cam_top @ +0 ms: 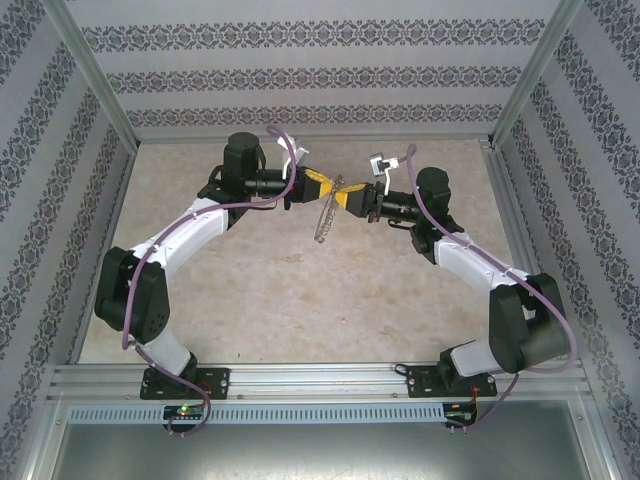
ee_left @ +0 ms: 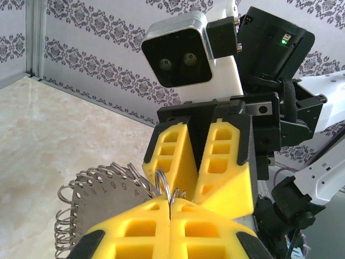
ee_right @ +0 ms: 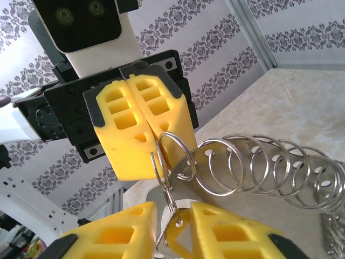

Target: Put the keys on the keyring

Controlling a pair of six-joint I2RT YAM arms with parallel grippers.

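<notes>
Both arms meet above the middle of the table. My left gripper (ee_left: 171, 208) is shut on a small split ring (ee_left: 163, 186) at the rim of the keyring (ee_left: 105, 202), a grey numbered metal plate fringed with wire rings. The keyring (cam_top: 325, 222) hangs below the two grippers. My right gripper (ee_right: 173, 211) faces the left gripper (ee_right: 155, 157) tip to tip. It is closing on the key (ee_right: 188, 240), which has a yellowish head. The split ring's wire (ee_right: 171, 162) passes through the hole in that head. In the left wrist view the right gripper (ee_left: 195, 193) nearly touches my left fingers.
The beige marble-pattern table (cam_top: 300, 300) is walled by patterned panels (cam_top: 320, 70) and aluminium posts. The rest of the rings (ee_right: 280, 167) trail downward over the table. Both wrist cameras sit close above the opposite fingers.
</notes>
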